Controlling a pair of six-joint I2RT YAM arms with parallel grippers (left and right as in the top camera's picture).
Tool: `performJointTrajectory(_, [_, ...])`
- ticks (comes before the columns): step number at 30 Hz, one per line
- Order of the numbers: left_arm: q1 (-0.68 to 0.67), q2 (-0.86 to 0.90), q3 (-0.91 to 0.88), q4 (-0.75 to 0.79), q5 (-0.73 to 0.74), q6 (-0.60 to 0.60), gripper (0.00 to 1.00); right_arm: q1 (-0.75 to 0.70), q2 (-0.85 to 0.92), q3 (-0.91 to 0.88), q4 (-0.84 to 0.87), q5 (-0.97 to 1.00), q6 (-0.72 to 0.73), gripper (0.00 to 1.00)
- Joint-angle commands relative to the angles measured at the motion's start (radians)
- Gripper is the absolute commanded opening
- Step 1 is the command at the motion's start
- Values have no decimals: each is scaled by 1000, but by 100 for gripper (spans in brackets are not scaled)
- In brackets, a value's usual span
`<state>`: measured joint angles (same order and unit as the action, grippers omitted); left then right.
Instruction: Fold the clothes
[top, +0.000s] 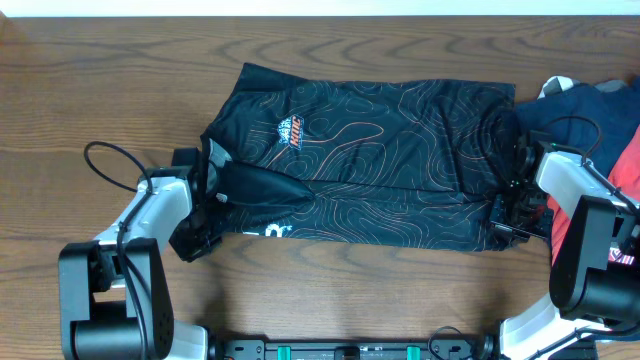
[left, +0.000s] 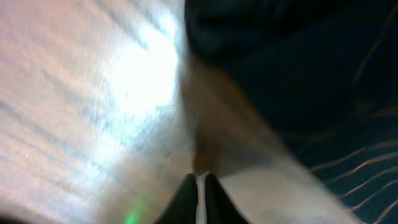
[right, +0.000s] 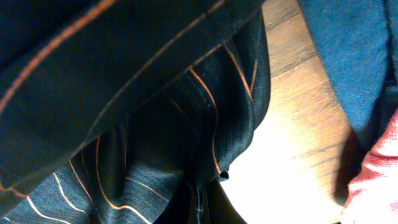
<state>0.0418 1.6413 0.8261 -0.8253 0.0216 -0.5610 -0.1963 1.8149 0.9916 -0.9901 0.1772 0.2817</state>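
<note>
1. Wood-grain tabletop (top: 120, 80) fills the scene, with a black jersey (top: 380, 150) with thin orange contour lines lying across its middle.
2. Left jaws: together, with only a thin pale sliver between the tips. The wrist view is blurred, but a shadowed strip of bare tabletop runs up from them, so they look empty, just off the jersey's lower left edge.
3. Right jaws: clamped on a bunched fold at the jersey's right edge. In the wrist view the striped cloth gathers down into the tips.
4. Around the left jaws a dark flap of the jersey lies turned inward over the body, and a strip of its grey inner side shows just above.
5. An orange-white crest (top: 291, 131) sits on the upper left of the jersey, and white lettering shows near the lower left hem.
6. Left arm (top: 150, 210) reaches in from the lower left, and right arm (top: 570, 185) from the right.
7. Beyond the right arm lie a navy garment (top: 575, 105) and a red garment (top: 628, 165), beside the jersey's right end.
</note>
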Motion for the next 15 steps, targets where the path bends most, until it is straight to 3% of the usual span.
performJointTrajectory(1, [6, -33, 0, 29, 7, -16, 40, -13, 31, -21, 8, 25, 21, 3])
performJointTrajectory(2, [6, -39, 3, 47, 26, -16, 51, -13, 31, -21, 9, 25, 21, 3])
performJointTrajectory(4, [6, -50, 9, 76, 51, -16, 61, -13, 31, -21, 11, 25, 21, 4])
performJointTrajectory(15, [11, -66, 16, 185, -15, -25, 63, -13, 31, -21, 22, 25, 21, 4])
